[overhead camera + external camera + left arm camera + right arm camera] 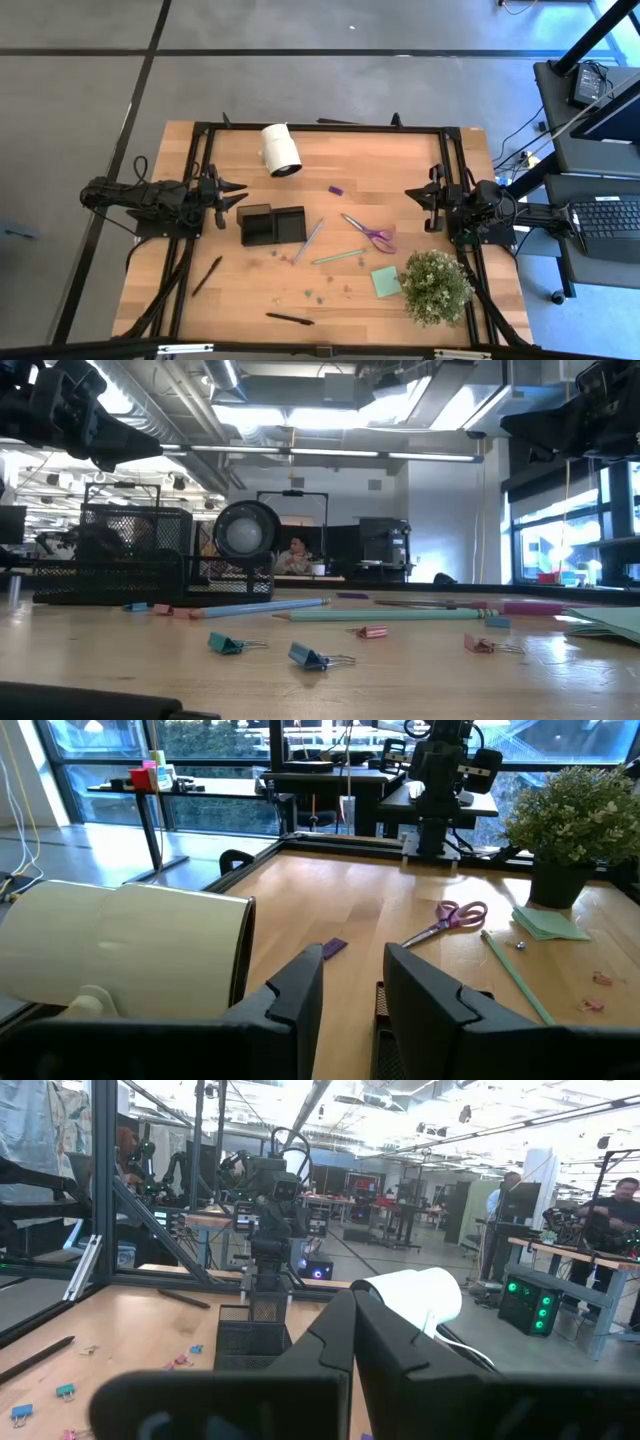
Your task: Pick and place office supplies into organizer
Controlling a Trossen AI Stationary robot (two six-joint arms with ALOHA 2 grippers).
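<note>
The black two-compartment organizer [272, 224] stands on the table left of centre. Right of it lie a bluish pencil [309, 240], a pale green pencil [338, 257], purple-handled scissors [370, 235] [452, 917], a green sticky-note pad [386, 281] and a tiny purple piece [336, 189]. Dark pens lie at the near side [207, 275] [290, 319], and small clips [315, 295] [228, 645] are scattered between them. My left gripper [236, 195] [350, 982] hovers open just left of the organizer. My right gripper [410, 193] [355, 1320] hovers shut at the right side, holding nothing.
A white mug lies on its side near the far edge, beyond the organizer. A bushy potted plant [436, 285] stands at the near right corner beside the sticky-note pad. A black frame [330, 127] runs round the table. The tiny purple piece lies between the two grippers.
</note>
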